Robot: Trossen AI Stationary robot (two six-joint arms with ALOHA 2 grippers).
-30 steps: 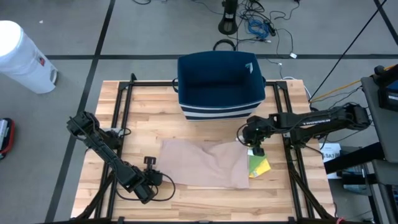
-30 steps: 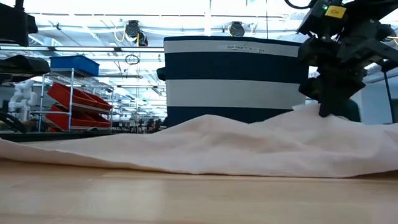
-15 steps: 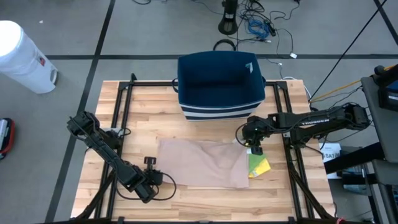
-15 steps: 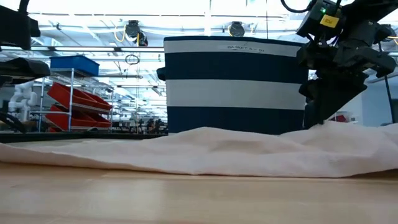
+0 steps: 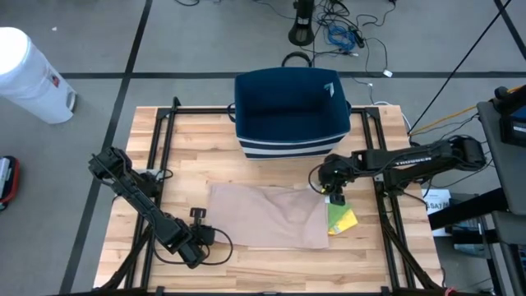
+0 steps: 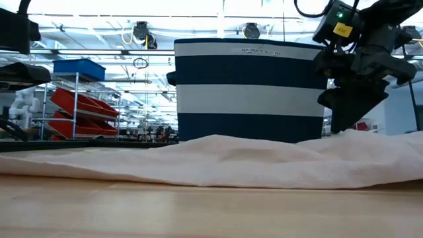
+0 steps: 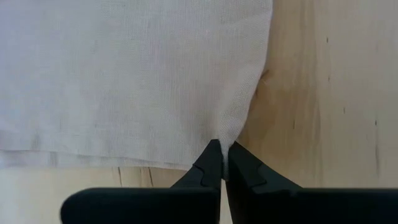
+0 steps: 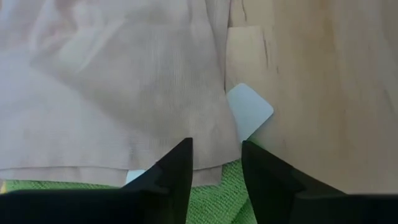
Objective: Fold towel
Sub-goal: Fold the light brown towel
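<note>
**Left claw pinches towel edge, right claw parted above the far corner**

High view: the towel (image 5: 271, 215) lies spread and lightly rumpled on the wooden table (image 5: 164, 156), between the two arms. The left claw (image 5: 200, 238) sits low at the towel's near left edge. The right claw (image 5: 334, 196) hangs at the opposite side, over the towel's far right corner. Just beside that claw, partly under the towel's right edge, lies a green cloth (image 5: 342, 219) with a white card on it. Beyond the right claw stands a navy basket (image 5: 292, 113) with white stripes. On the floor well off from the left arm stands a white bin (image 5: 29, 76).

Low view: the towel (image 6: 218, 162) stretches across the table (image 6: 198, 211) as a low, wrinkled ridge. The right claw (image 6: 347, 122) hangs just above the towel's raised part, in front of the striped basket (image 6: 248, 89); whether it touches the cloth cannot be told here.

Left wrist view: the left claw (image 7: 222, 163) is closed, its fingers (image 7: 208, 168) pressed together on a small fold of the towel's (image 7: 130, 81) edge, which puckers up into the tips. Bare table (image 7: 329, 93) shows beside the claw.

Right wrist view: the right claw (image 8: 216, 155) stands open, its fingers (image 8: 177, 168) apart with nothing between them. Directly beneath them lies the towel's (image 8: 112, 87) corner, with the white card (image 8: 249, 111) and the green cloth (image 8: 227, 196) peeking out from under it.
</note>
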